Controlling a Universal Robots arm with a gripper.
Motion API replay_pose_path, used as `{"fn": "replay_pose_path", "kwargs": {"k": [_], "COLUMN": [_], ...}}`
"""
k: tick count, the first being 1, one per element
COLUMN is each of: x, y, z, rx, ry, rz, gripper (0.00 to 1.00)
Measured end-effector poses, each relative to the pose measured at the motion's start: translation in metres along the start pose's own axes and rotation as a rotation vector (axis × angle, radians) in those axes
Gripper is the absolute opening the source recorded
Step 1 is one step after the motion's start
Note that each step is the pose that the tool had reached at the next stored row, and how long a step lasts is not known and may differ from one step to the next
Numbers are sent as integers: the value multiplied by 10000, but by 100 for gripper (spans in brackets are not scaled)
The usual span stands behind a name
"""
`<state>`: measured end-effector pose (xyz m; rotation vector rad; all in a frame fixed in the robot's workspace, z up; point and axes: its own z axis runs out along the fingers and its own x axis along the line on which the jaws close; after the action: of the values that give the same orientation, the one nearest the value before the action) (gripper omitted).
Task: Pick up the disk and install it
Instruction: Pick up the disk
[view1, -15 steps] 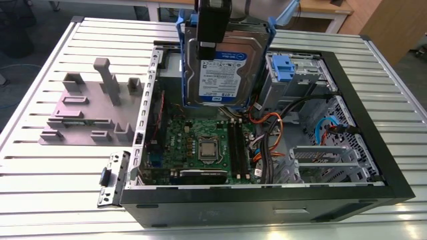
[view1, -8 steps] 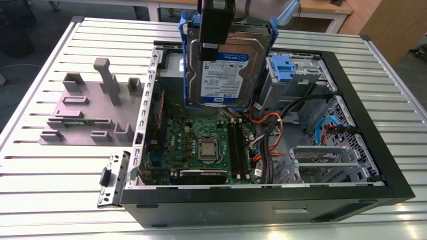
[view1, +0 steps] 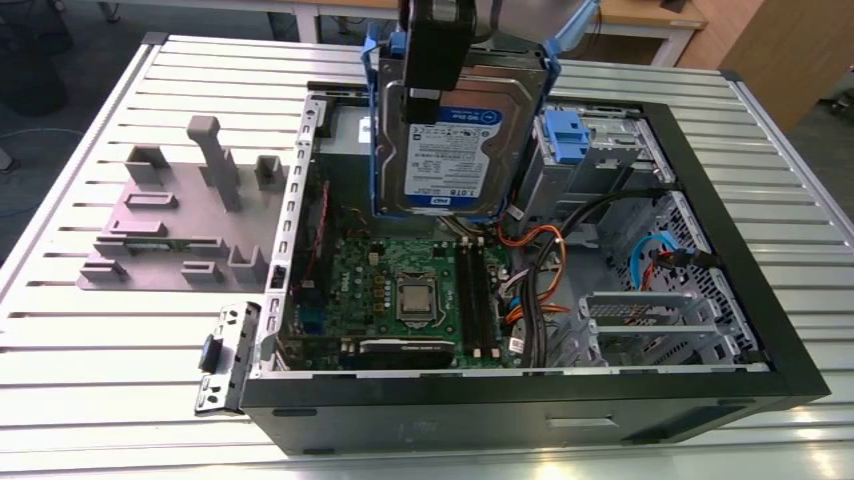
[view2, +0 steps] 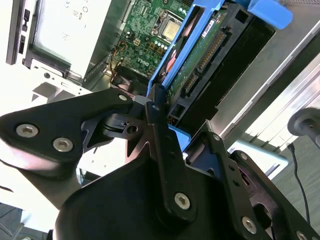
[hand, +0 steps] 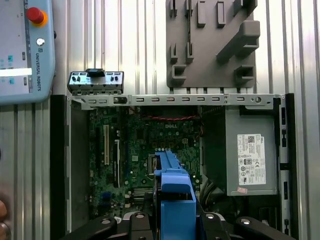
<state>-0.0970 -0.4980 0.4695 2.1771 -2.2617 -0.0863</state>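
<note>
The disk (view1: 447, 140), a silver-grey hard drive with a white-and-blue label in a blue caddy, hangs upright above the open computer case (view1: 747, 300), over its rear half. My gripper (view1: 430, 95) is shut on the disk's upper end, its black fingers clamping the caddy from both sides. In the second wrist view the fingers (view2: 156, 115) pinch the edge of the disk (view2: 200, 55), whose green board and connector face the camera. In the first wrist view the disk's blue caddy (hand: 175, 192) sticks out from the gripper (hand: 175, 220) above the motherboard (hand: 150, 145).
A blue latch (view1: 567, 135) sits on the case's drive bay. A grey power supply (hand: 250, 157) fills one corner of the case. A grey fixture plate (view1: 174, 215) lies on the slatted table at the exterior view's left. A teach pendant (hand: 22, 50) rests beside the case.
</note>
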Motion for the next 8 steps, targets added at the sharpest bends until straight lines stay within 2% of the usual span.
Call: {"fn": "replay_pose_path", "kwargs": {"k": [8], "x": [12], "y": [-21], "z": [4], "rx": [0], "ry": [-1], "rz": [0], "gripper": [36]}}
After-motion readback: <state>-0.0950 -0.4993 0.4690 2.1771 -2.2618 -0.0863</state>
